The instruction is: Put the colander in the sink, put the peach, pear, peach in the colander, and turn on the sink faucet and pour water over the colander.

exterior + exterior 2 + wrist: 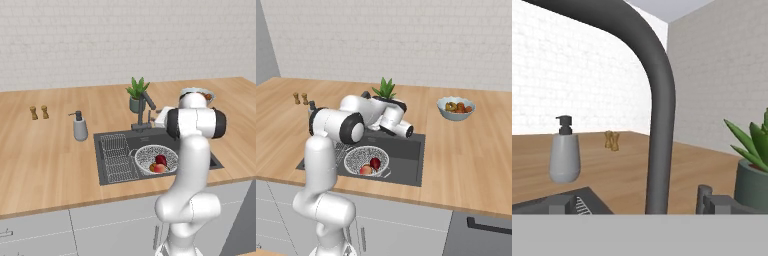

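open hand (657, 212), curved matte faucet (657, 100)

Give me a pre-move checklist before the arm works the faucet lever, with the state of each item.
1. Colander sits in the sink: ok.
2. Fruit loaded: the pear and one peach show in the colander; second peach: cannot tell.
3. Sink faucet is close in front of the hand: ok.
4. Spout over the colander: cannot tell.
5. Water running: none seen, not ok.
6. Gripper open for the lever: ok, though its fingertips are hidden.
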